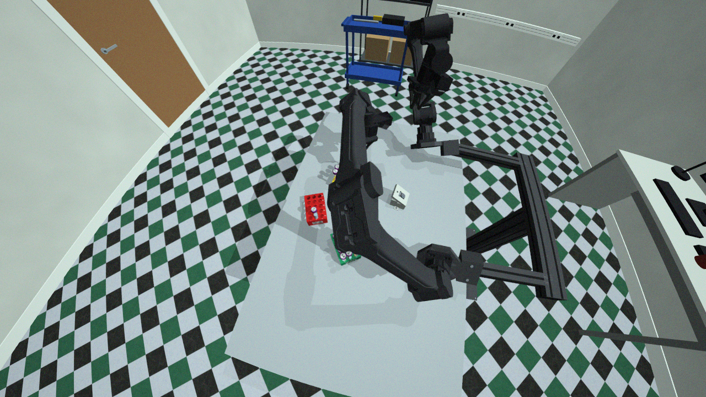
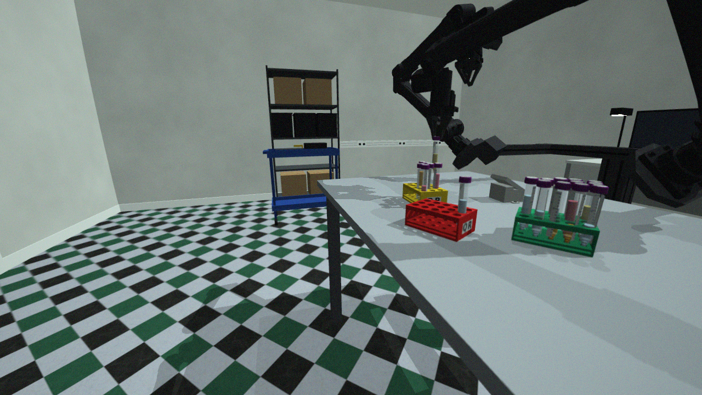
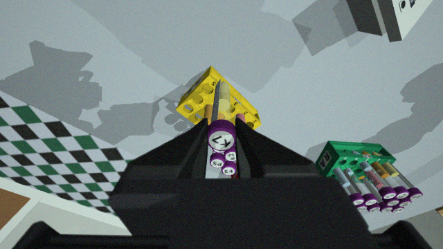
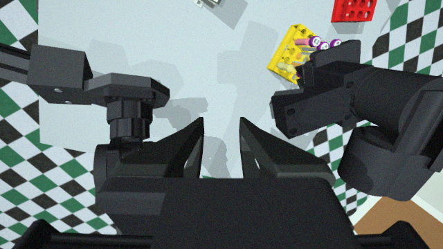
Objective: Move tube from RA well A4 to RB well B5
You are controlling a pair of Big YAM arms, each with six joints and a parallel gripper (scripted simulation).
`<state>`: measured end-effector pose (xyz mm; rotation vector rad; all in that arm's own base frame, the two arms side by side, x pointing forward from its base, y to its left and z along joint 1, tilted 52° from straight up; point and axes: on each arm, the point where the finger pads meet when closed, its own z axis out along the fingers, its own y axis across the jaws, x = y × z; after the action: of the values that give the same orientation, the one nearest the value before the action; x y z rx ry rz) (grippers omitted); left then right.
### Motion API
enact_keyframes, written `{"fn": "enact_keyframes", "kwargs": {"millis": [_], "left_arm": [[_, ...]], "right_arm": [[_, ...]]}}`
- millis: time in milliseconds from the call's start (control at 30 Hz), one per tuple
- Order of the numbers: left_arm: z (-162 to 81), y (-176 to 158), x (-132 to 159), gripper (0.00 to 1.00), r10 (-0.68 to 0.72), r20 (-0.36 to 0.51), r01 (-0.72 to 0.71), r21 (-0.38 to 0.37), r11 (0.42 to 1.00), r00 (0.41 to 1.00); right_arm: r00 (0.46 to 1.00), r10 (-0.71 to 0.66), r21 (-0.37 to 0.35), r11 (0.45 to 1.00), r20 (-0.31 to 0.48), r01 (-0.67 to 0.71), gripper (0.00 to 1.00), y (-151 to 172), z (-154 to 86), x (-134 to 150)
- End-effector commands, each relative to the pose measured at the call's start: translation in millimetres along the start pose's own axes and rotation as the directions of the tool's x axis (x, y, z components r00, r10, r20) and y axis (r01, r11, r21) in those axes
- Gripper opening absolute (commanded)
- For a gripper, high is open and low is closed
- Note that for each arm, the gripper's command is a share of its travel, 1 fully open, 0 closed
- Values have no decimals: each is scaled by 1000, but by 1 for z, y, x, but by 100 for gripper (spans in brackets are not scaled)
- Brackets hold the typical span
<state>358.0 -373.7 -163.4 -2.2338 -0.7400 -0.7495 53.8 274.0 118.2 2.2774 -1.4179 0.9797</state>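
My left gripper (image 3: 221, 124) (image 2: 436, 140) is shut on a purple-capped tube marked K7 (image 3: 221, 139) (image 2: 435, 151). It holds the tube upright over the yellow rack RB (image 3: 210, 72) (image 2: 417, 192) (image 4: 282, 59). The tube's lower end is about level with the caps of the several tubes (image 2: 424, 171) standing in that rack. The green rack RA (image 3: 327, 160) (image 2: 549, 240) (image 1: 338, 255) holds several tubes and stands apart, nearer the table's front. My right gripper (image 4: 221, 124) (image 2: 469, 75) is open and empty, high above the table.
A red rack (image 1: 314, 205) (image 2: 436, 218) (image 4: 353, 10) with one tube (image 2: 463, 193) stands between the yellow and green racks. The DONE button box (image 1: 400, 196) (image 2: 505, 188) (image 3: 398, 17) sits mid-table. The left arm hides most of the yellow rack in the top view.
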Motion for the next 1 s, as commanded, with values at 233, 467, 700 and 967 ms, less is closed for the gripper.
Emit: {"fn": "enact_keyframes", "kwargs": {"millis": [233,467,700,967], "left_arm": [[8,23,20,0,-12,11,12,9,1000,1000],[12,31,28,0,-12,11,12,10,1000,1000],[12,39,37,0,-12,11,12,10,1000,1000],[13,45,44,0,-12,11,12,11,1000,1000]], "right_arm": [[1000,11,9,1000,29,-11,30,-6,-11,-5],[1000,11,9,1000,29,-11,30,-6,-11,-5],[1000,11,9,1000,29,-11,30,-6,-11,-5],[1000,11,9,1000,29,-11,30,-6,-11,-5]]}}
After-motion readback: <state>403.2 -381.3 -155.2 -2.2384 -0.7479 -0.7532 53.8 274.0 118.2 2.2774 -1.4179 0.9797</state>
